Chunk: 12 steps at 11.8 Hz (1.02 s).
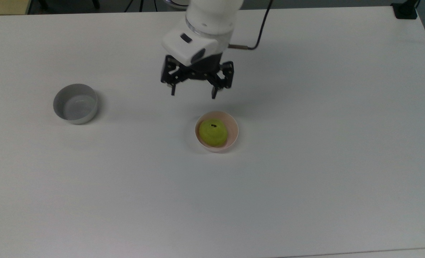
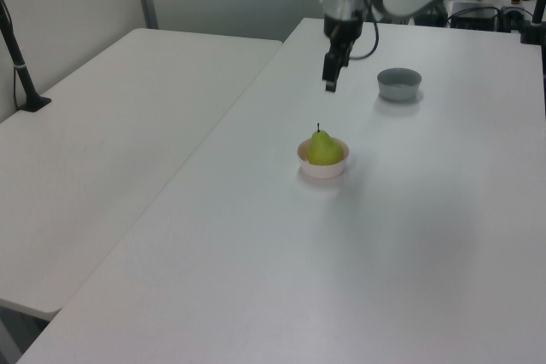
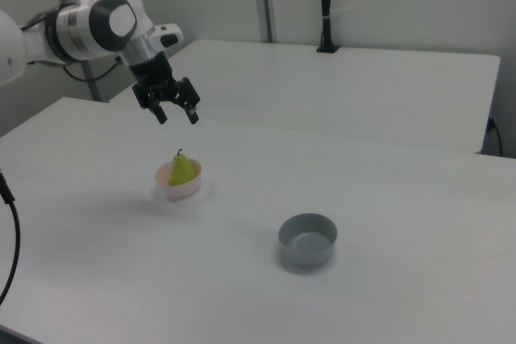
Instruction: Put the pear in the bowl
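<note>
Down in the pink bowl [image 1: 233, 128] sits the pear [image 1: 213, 133], upright, long axis vertical, dark stem pointing straight up in the left view and the right view. Well above it hangs the pincer [image 1: 193, 92], fingers spread wide, gripping nothing, tips aimed down at the white table [image 1: 305, 179]. Off toward the top view's left, well apart, stands the grey bowl [image 1: 75, 104].
</note>
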Each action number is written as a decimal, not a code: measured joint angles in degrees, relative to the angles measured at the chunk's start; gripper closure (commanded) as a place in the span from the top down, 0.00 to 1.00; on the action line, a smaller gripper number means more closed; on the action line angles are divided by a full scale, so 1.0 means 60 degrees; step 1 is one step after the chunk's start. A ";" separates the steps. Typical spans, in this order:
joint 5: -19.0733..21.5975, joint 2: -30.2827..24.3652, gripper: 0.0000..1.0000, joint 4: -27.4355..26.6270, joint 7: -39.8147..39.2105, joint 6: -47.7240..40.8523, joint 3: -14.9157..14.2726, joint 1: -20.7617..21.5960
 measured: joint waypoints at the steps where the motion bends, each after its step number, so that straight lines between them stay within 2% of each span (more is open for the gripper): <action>1: 0.0259 -0.0336 1.00 0.0039 -0.0406 -0.0515 -0.0070 -0.0177; 4: 0.1433 -0.1481 1.00 0.0092 -0.1901 -0.1824 -0.0269 -0.1077; 6: 0.1588 -0.1890 1.00 0.0086 -0.2046 -0.2515 -0.0504 -0.1172; 9: 0.1592 -0.2008 1.00 0.0083 -0.2032 -0.3205 -0.0503 -0.1117; 12: 0.1596 -0.2049 1.00 0.0083 -0.1785 -0.3291 -0.0503 -0.1097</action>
